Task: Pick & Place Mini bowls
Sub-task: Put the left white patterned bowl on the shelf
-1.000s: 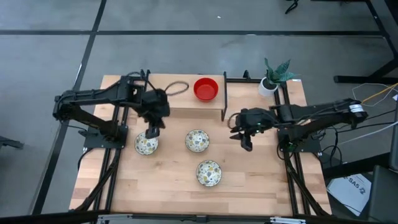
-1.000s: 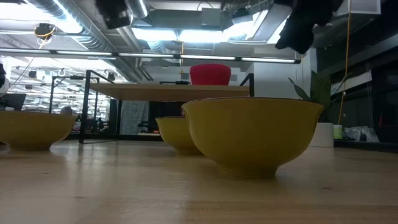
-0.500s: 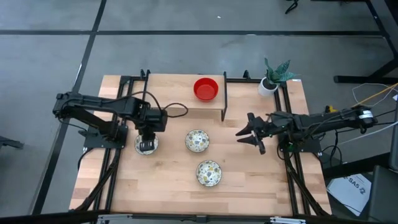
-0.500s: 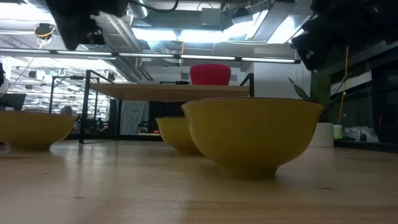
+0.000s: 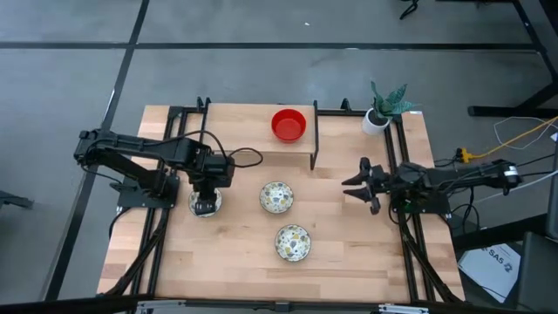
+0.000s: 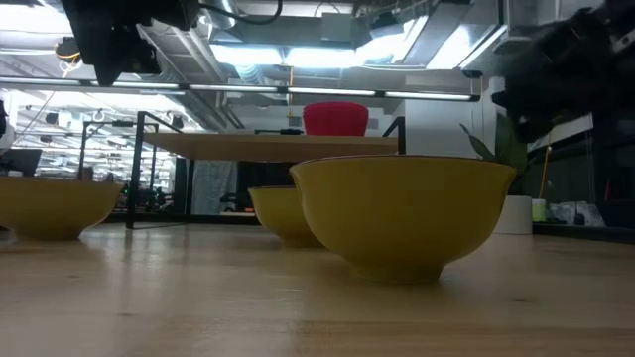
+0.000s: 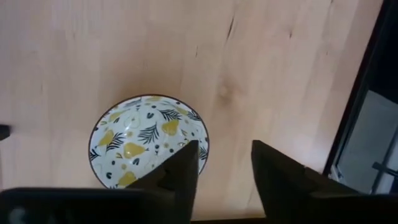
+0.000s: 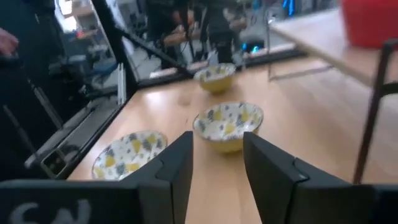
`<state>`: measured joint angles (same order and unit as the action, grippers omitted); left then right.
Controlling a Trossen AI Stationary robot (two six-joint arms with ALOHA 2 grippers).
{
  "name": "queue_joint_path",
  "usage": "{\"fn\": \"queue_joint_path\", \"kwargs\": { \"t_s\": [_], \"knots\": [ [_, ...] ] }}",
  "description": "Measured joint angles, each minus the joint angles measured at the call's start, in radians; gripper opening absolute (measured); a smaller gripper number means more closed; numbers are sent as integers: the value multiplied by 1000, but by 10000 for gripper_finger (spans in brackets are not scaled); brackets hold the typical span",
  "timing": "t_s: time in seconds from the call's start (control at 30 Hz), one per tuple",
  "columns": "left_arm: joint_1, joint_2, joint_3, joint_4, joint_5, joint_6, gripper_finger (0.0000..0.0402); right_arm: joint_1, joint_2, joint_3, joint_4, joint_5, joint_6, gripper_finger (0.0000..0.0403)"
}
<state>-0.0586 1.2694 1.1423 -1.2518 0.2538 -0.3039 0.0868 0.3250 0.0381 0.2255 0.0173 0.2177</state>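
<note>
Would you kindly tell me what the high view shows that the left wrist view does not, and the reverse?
Only the high view shows the red bowl on the raised shelf, two more patterned bowls, the plant pot and the right gripper. Only the left wrist view shows the left gripper's fingers parted, one over the bowl's rim. Both show the leftmost patterned bowl on the wooden table.

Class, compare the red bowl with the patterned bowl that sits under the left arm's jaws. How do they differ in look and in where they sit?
The red bowl is plain glossy red; the patterned bowl is white inside with yellow and dark leafy motifs. The red bowl sits on the raised shelf at the table's far side; the patterned bowl rests on the tabletop, with the left gripper above it, jaws apart. Both are small, round and upright.
</note>
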Motion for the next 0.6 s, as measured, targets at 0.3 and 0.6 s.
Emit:
{"fn": "queue_joint_path", "kwargs": {
  "t_s": [0.3, 0.6],
  "knots": [
    [0, 0, 0, -1, -60, 3, 193, -7, -196, -30, -186, 122, -90, 140],
    [-21, 0, -54, 3, -120, -14, 189, -71, -223, -29, -194, 80, -116, 140]
  ]
}}
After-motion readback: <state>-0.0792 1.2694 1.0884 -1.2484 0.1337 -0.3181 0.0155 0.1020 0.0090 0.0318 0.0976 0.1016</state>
